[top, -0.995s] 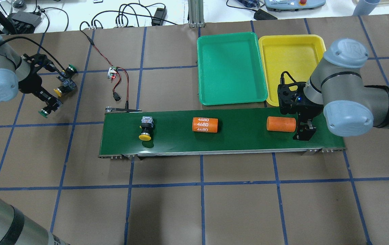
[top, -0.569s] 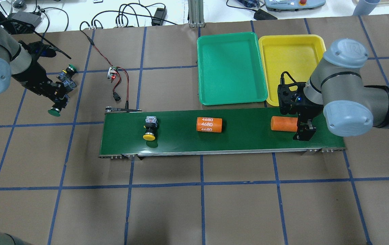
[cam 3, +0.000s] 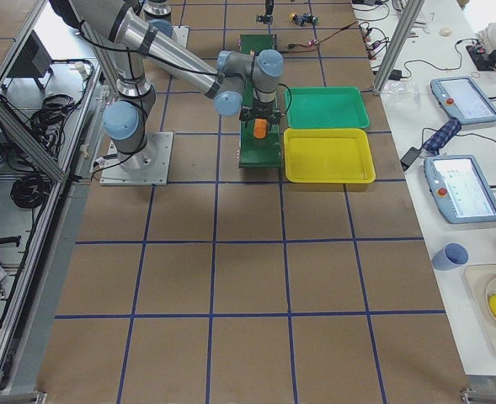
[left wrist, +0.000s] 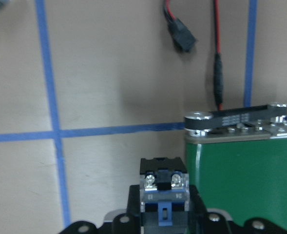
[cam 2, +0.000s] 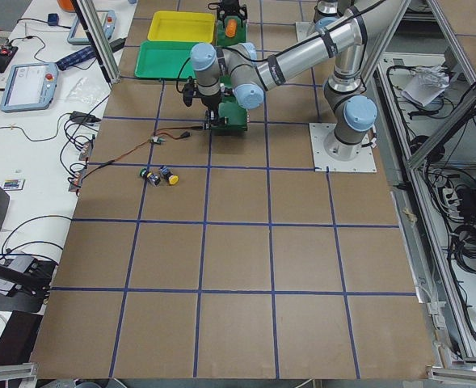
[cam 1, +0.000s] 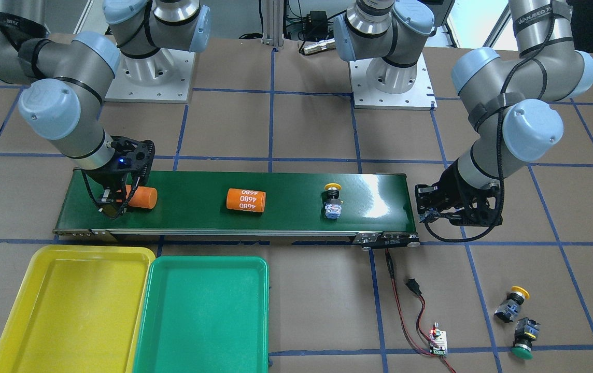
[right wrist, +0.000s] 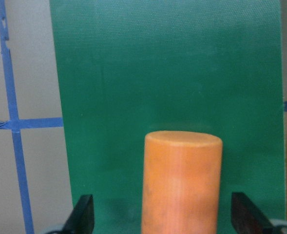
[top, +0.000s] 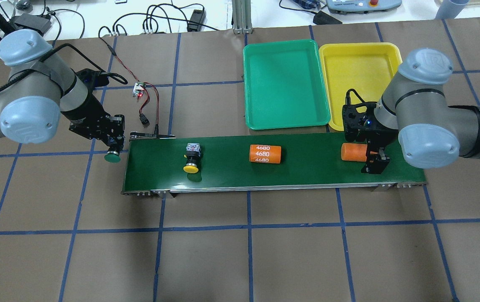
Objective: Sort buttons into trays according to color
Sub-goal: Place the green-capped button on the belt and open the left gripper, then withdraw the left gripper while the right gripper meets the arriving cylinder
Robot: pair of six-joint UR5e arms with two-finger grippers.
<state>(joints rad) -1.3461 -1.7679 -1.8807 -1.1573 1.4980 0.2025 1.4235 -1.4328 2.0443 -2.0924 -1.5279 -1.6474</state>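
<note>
Left jaws grip a green button (top: 113, 157) just off the belt (top: 307, 170) at its 9 o'clock end, likely to feed it on. A yellow button (top: 191, 161) lies on the belt. Right jaws are open, straddling an orange cylinder (top: 352, 152), which is not a sort item. The green tray (top: 286, 84) and yellow tray (top: 361, 63) at 1 o'clock hold nothing.

Overhead camera: high behind the robot (cam 1: 390, 62), facing forward and down. Front-facing camera opposes it — both cover the whole conveyor belt (top: 307, 167), green tray (top: 284, 84) and yellow tray (top: 361, 71). End cameras stand far off, looking along the table (cam 2: 238, 267). Wrist cameras sit close: left sees the belt's end bracket (left wrist: 236, 118) ahead of the green-capped button (left wrist: 163, 190) in its jaws; right, an orange cylinder (right wrist: 182, 185) between its jaws.
</note>
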